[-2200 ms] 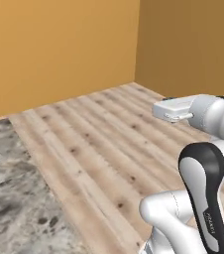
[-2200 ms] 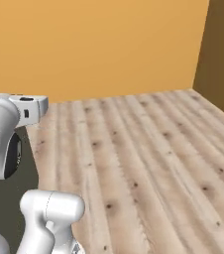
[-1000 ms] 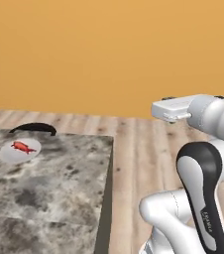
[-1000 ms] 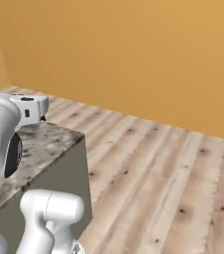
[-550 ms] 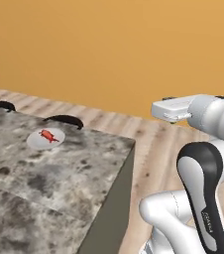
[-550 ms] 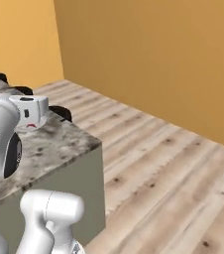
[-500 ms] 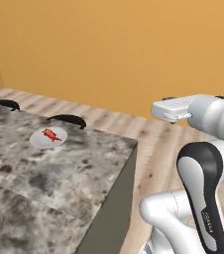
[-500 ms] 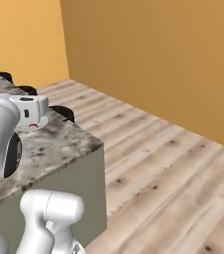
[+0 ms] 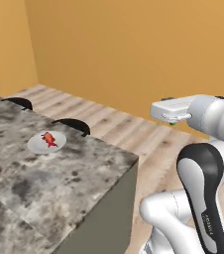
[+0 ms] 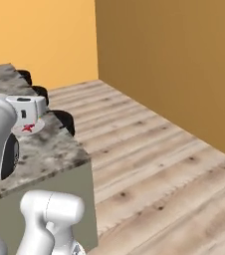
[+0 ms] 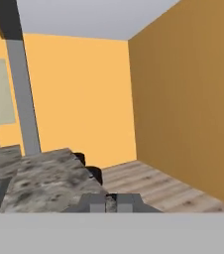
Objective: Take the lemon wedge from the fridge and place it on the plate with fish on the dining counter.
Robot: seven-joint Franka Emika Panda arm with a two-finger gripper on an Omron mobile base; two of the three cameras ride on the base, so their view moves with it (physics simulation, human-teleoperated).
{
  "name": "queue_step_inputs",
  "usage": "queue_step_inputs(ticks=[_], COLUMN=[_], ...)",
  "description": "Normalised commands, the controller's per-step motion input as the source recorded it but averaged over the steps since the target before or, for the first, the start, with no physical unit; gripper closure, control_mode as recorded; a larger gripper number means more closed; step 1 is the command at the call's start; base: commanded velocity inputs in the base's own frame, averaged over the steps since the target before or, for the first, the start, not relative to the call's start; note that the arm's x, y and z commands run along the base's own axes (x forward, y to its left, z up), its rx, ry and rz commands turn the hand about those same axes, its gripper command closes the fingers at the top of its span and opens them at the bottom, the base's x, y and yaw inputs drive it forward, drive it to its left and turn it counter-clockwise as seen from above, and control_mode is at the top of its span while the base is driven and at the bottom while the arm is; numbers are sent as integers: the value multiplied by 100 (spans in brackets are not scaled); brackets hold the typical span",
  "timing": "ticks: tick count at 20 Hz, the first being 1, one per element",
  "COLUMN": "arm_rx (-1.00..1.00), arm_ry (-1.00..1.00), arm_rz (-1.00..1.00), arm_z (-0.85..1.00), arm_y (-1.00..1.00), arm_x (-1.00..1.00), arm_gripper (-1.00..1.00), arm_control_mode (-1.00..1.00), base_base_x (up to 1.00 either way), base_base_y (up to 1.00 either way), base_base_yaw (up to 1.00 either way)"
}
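Fish [image 9: 48, 139], small and orange-red, lies on round pale plate [image 9: 36, 145].

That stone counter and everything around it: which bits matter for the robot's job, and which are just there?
Part of the job:
- dining counter
- plate
- fish on the plate
- gripper, its jaws open

Just there:
- dark stools along the counter's far side
- wooden floor
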Motion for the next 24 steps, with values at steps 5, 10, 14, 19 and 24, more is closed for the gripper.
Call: queue_step_inputs(ticks=[5, 10, 14, 19, 24], arm_rx=[0, 0, 0, 0, 0], arm_ry=[0, 0, 0, 0, 0], arm_rz=[0, 0, 0, 0, 0], arm_z=[0, 0, 0, 0, 0], arm_y=[0, 0, 0, 0, 0], arm_x=[0, 0, 0, 0, 0], arm_gripper=[100, 100, 100, 100, 100], arm_control_mode=[100, 100, 100, 100, 100], base_base_x=[89, 100, 100, 100, 59], base_base_y=[-100, -100, -100, -89, -16], base_base_yaw=[-1, -1, 0, 13, 59])
